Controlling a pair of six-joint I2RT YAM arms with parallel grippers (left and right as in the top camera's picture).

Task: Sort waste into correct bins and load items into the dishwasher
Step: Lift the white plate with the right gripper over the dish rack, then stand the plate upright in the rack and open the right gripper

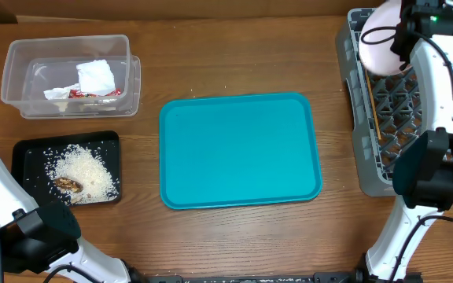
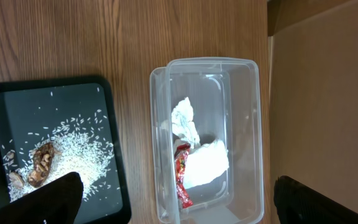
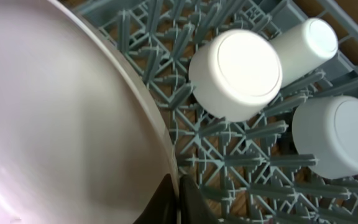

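Plate (image 3: 61, 112), white, round: rim pinched by right gripper (image 3: 178, 191) over grey dish rack (image 3: 229, 155), right side. Left gripper (image 2: 179, 202) spread wide above clear tub (image 2: 252, 124) holding napkin (image 2: 207, 163) and red wrapper (image 2: 182, 182).

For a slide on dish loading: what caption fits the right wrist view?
Right gripper pinches the round white flat plate at the grey plastic lattice dish rack holding three upturned cups and bowls.

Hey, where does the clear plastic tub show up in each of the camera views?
Overhead: the clear tub sits top left, just above the black tray.
Left wrist: the tub is centre right, to the right of the black tray.
Right wrist: not in it.
Shared landmark: the black tray beside the tub.
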